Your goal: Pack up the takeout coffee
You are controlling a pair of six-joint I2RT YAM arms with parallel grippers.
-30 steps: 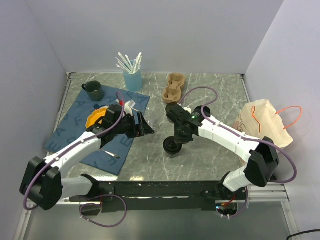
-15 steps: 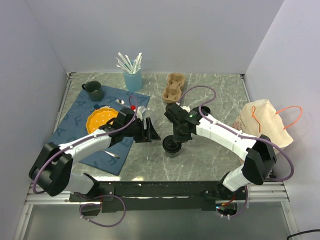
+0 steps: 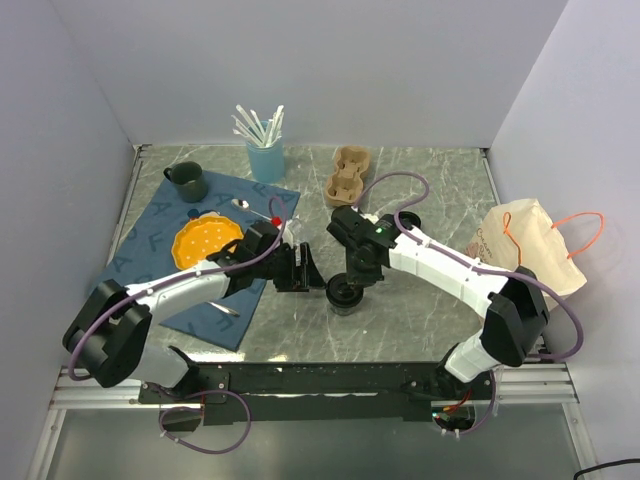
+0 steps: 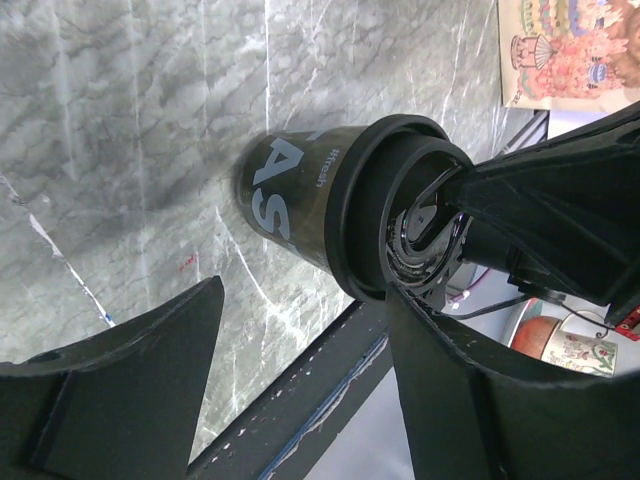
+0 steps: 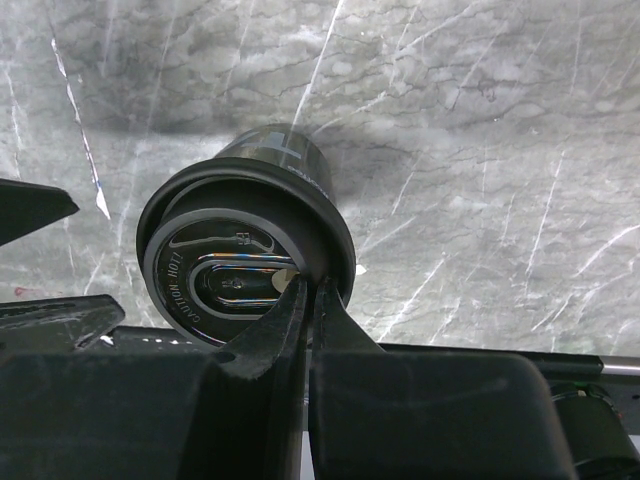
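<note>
The takeout coffee, a black cup with a black lid [image 3: 343, 293], stands on the marble table near the middle front. My right gripper [image 3: 353, 279] is shut on the rim of its lid; in the right wrist view the two fingers [image 5: 312, 292] pinch the lid's edge [image 5: 230, 275]. My left gripper [image 3: 311, 276] is open just left of the cup. In the left wrist view the cup [image 4: 296, 198] lies ahead, beyond the gap between the open fingers [image 4: 305, 300], and neither finger touches it.
A cardboard cup carrier [image 3: 347, 177] sits at the back middle. A paper bag with orange handles [image 3: 530, 245] stands at the right. A blue mat [image 3: 160, 255] carries an orange plate [image 3: 206, 238] and a dark green mug [image 3: 188, 181]. A blue straw holder [image 3: 264, 156] stands behind.
My left gripper has moved a little right, up to the cup. My right gripper, still pinching the lid, has stayed in place.
</note>
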